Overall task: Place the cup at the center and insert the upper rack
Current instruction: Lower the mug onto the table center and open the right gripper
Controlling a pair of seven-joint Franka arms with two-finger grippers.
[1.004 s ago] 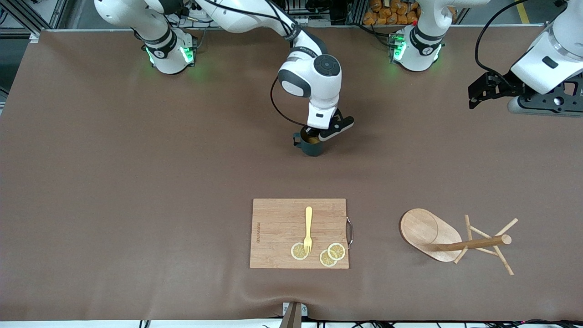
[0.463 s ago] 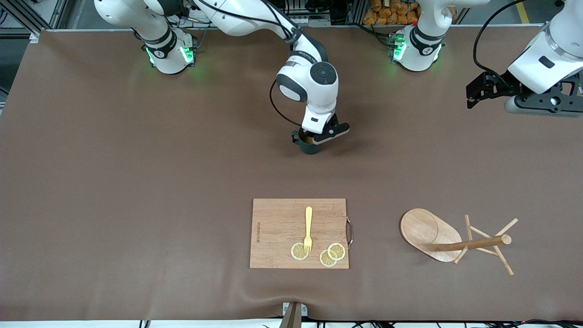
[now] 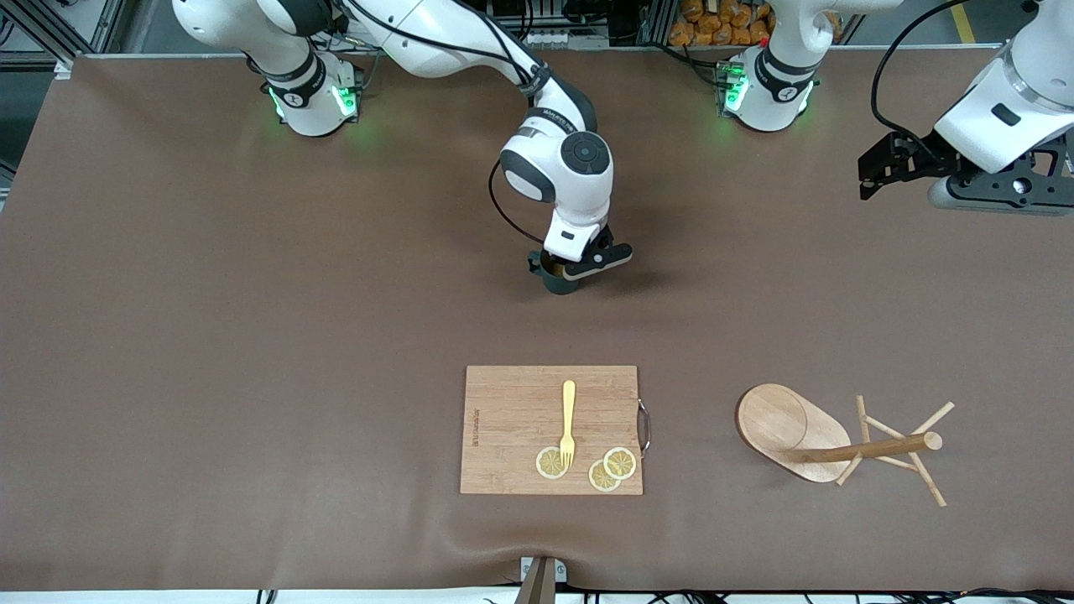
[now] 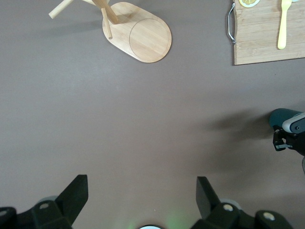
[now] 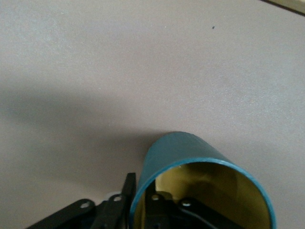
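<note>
While the left gripper point(image 4: 140, 198) waits wide open above bare table, the right gripper point(image 3: 569, 267) pinches the cup point(image 3: 557, 277) rim directly beneath it.

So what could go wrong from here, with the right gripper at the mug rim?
1. The right gripper straddles the teal mug's wall; a crooked release or lift could tip it.
2. The mug tree stands upright, so the open left gripper, waiting above the table, may knock it over.
</note>
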